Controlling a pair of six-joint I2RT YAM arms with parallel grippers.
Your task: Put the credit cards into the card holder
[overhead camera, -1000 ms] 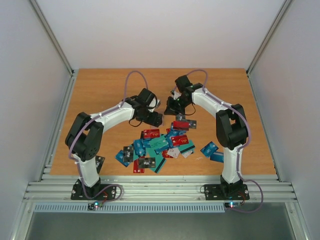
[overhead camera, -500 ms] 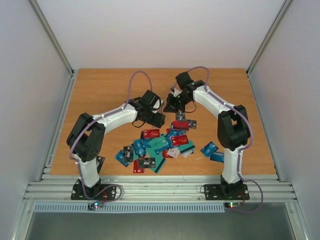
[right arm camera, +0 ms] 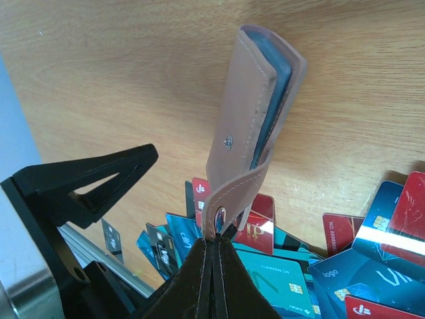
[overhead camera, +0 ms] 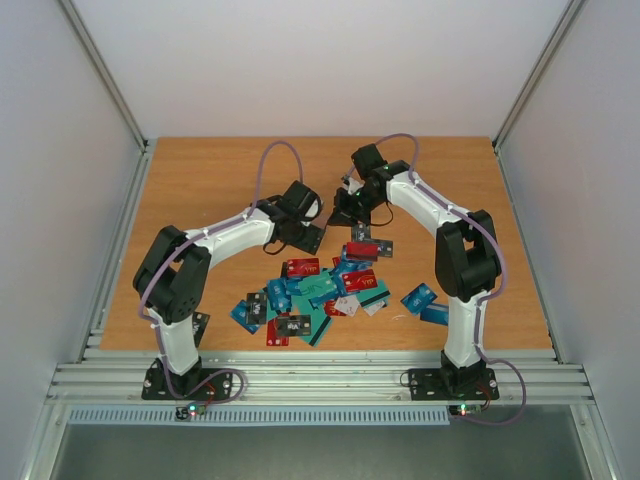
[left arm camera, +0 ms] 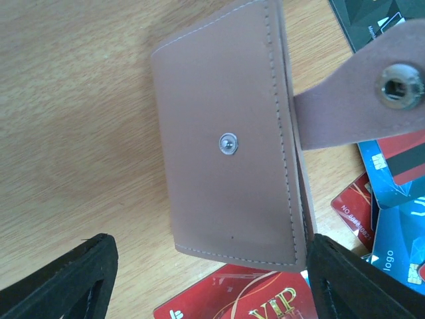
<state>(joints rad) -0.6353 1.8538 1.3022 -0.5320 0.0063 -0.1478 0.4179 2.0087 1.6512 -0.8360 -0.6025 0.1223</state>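
Note:
The tan-brown card holder (right arm camera: 249, 113) hangs by its snap strap (right arm camera: 229, 199), folded, with blue pockets showing at its edge. My right gripper (right arm camera: 214, 240) is shut on that strap. Seen from the left wrist, the card holder (left arm camera: 226, 133) fills the view, and my left gripper (left arm camera: 211, 244) stands open around its lower end. The right finger (left arm camera: 345, 279) is at its edge and the left finger (left arm camera: 73, 279) is well clear. Below lie the credit cards (overhead camera: 320, 290) in a loose pile, with a red one (left arm camera: 252, 299) under the holder.
Two blue cards (overhead camera: 425, 303) lie apart at the right of the pile, and a red and black card (overhead camera: 368, 248) at its far side. A small dark card (overhead camera: 199, 325) lies by the left arm's base. Metal rails (overhead camera: 320, 378) border the near edge.
My left arm has reached a little farther toward the card holder and its jaws have narrowed slightly. The right gripper has risen slightly with the strap.

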